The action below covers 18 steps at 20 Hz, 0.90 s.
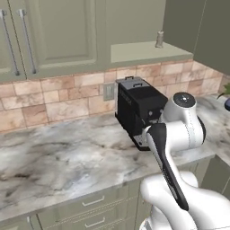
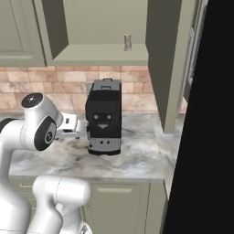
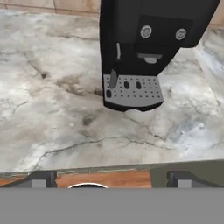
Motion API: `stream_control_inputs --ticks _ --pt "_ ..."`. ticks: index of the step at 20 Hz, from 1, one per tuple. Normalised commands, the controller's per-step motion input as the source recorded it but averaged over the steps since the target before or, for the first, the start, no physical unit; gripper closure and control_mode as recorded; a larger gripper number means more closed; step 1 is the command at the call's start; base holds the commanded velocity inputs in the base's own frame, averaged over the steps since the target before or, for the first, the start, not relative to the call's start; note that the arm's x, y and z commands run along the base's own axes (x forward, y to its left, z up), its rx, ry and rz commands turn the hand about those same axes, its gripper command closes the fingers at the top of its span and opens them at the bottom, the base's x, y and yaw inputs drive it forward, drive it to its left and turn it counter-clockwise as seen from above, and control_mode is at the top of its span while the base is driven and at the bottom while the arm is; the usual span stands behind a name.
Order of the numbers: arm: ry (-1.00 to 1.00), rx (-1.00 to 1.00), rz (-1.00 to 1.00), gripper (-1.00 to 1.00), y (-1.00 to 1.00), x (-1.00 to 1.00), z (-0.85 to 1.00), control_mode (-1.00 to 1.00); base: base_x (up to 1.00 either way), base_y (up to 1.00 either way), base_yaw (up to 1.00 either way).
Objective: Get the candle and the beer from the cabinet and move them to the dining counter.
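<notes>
The cabinet (image 1: 67, 31) hangs above the worktop, its sage-green door open at the right, with a long silver bar handle (image 1: 27, 41). The candle stands in it; the beer is hidden. The dining counter is out of view. My gripper (image 3: 111, 180) is open, its two dark fingertips (image 3: 41, 178) far apart with nothing between them. It hovers well above the front edge of the marbled worktop (image 3: 52, 96), in front of a black coffee machine (image 2: 104, 116), where the white hand (image 2: 73, 126) shows.
The coffee machine (image 1: 137, 108) stands on the worktop (image 1: 63, 157) against the tan tile backsplash. Above it the open cabinet holds the candle, a small grey cylinder (image 2: 127, 42). The cabinet's tall green door (image 2: 167, 64) and a dark block bound the right side. Drawers (image 1: 94, 202) sit below.
</notes>
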Motion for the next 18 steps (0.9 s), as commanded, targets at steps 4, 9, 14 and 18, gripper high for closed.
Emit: stream_control_inputs --ticks 4,9,14,18 --pt "0.00 0.00 0.00 -1.00 0.00 0.00 0.00 1.00 0.33 -0.18 0.04" --pt "0.00 0.00 0.00 -1.00 0.00 0.00 0.00 1.00 0.10 -0.01 0.00" --pt "0.00 0.00 0.00 -1.00 0.00 0.00 0.00 1.00 0.00 0.00 0.00" --pt "0.00 0.00 0.00 -1.00 0.00 0.00 0.00 1.00 0.00 0.00 0.00"
